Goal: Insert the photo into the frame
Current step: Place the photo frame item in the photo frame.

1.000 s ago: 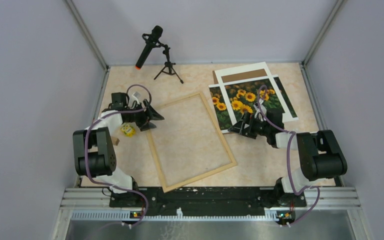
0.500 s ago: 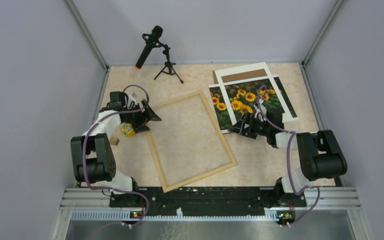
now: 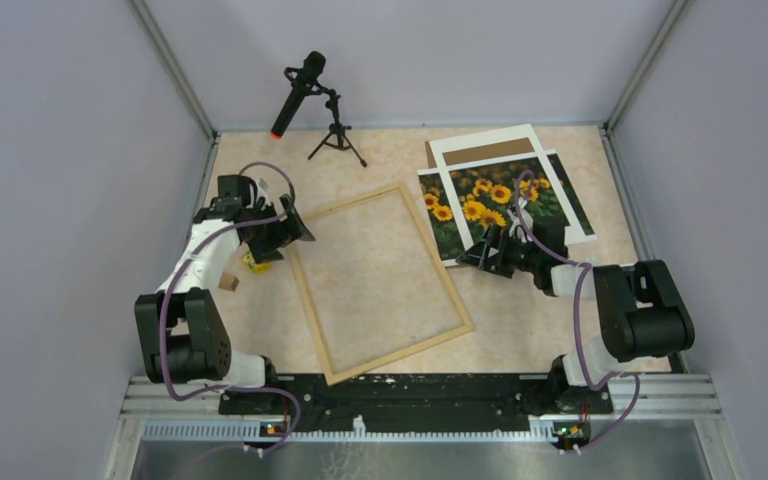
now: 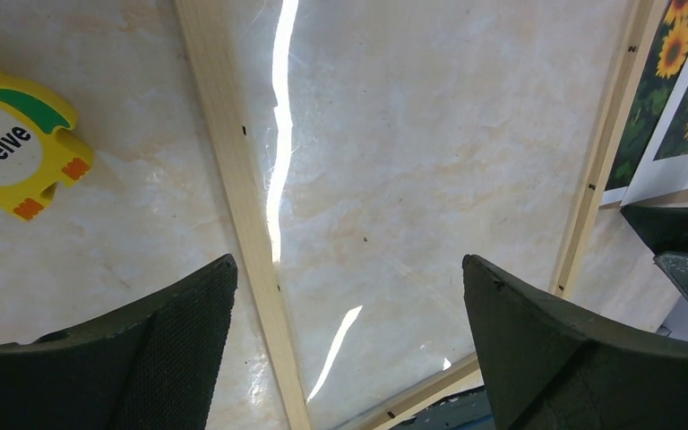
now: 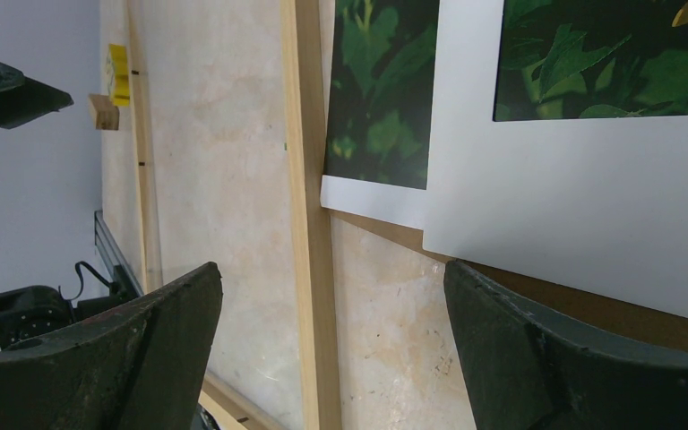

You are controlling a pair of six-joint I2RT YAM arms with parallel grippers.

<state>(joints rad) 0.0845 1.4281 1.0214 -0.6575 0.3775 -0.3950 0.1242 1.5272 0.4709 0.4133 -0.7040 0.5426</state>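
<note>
The large picture frame of thin light wood (image 4: 237, 179) lies flat mid-bench (image 3: 260, 320), with only a glossy clear pane inside. The white-bordered sunflower photo (image 3: 485, 200) lies just beyond its right rail, under a white cutout mat (image 5: 591, 215). The right gripper (image 5: 331, 269), wide and empty, hovers over the photo's near corner. The left gripper (image 4: 348, 269), equally wide, hangs over the frame's left rail.

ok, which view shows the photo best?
Top external: nearly all of the photo shows, sunflowers clear, partly under the white mat. Left wrist catches only a strip of the photo; right wrist only a leafy corner.
</note>
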